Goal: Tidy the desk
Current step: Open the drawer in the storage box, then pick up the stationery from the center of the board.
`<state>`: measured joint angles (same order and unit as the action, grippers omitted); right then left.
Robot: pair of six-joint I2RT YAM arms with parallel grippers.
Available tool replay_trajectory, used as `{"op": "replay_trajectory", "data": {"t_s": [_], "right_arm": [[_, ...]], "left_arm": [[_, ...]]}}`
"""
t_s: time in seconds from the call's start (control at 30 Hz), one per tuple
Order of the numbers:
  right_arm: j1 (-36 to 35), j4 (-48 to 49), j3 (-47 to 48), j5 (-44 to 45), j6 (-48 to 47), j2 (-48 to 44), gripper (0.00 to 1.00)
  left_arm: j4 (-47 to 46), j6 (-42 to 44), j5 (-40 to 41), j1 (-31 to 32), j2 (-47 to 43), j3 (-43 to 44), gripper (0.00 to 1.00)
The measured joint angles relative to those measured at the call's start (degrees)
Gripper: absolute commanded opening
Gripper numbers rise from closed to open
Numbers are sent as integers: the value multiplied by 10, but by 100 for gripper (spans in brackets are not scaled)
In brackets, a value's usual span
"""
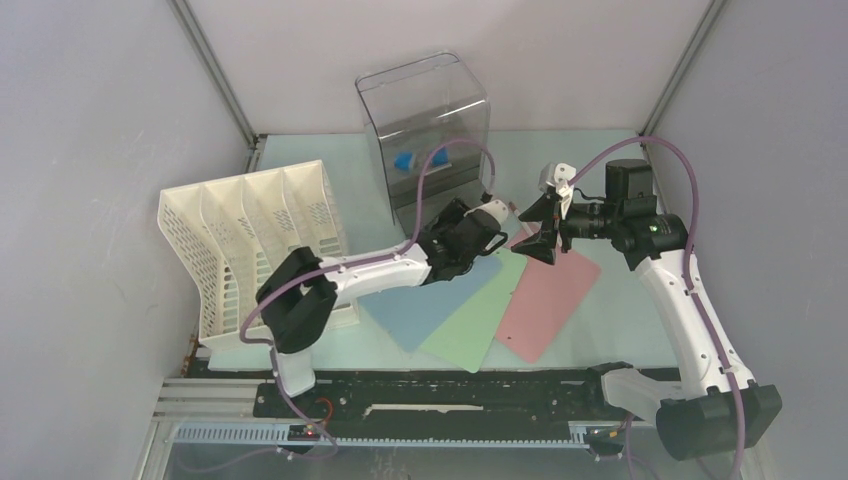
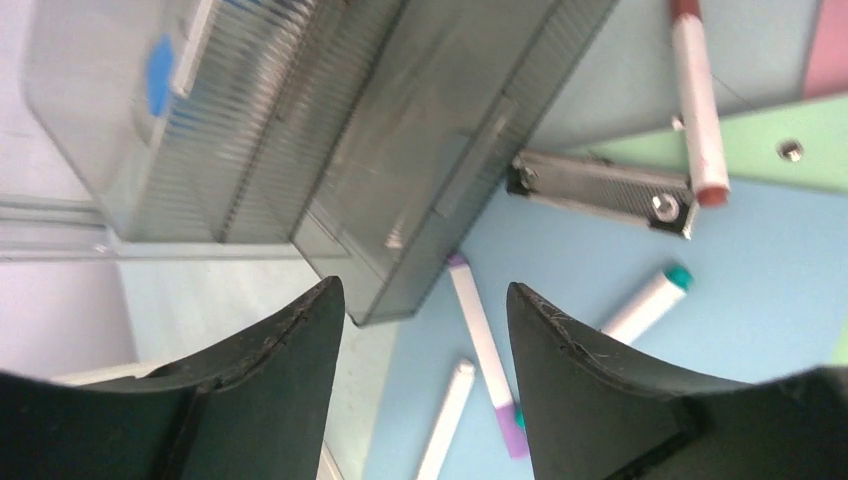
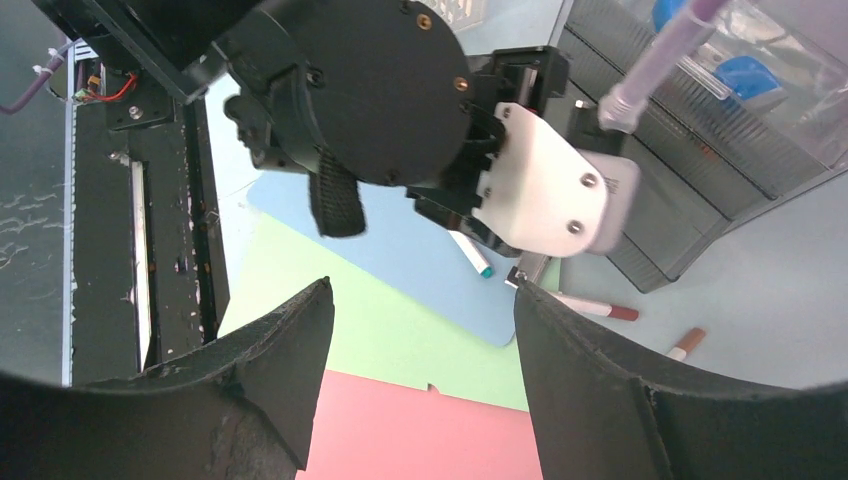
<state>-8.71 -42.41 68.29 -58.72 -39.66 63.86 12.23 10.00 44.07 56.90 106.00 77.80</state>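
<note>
Across mint-green desk, markers strewn over blue folder; left gripper parted, empty, poised above purple-ended marker lying lengthwise between its fingers; right gripper likewise parted, empty, farther off

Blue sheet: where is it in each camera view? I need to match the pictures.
Top external: blue sheet at centre, left of the green sheet.
Left wrist: blue sheet fills the lower right.
Right wrist: blue sheet at centre, above the green one.
Shared landmark: clear drawer box, just beyond the sheet in all three.
</note>
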Motion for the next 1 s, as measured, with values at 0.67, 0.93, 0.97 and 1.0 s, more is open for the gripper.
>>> {"op": "replay_trajectory", "data": {"t_s": [0.67, 0.93, 0.97, 1.0], "right_arm": [[1, -2, 0, -6, -1, 13, 74], [1, -2, 0, -9, -1, 20, 74], [1, -2, 0, -9, -1, 21, 74], [1, -3, 0, -10, -1, 21, 74]], "left_arm": [[-76, -179, -221, 2, -210, -249, 74], [-154, -216, -304, -5, -238, -318, 74], [-162, -219, -314, -8, -239, -325, 74], [-169, -222, -323, -10, -239, -330, 74]]}}
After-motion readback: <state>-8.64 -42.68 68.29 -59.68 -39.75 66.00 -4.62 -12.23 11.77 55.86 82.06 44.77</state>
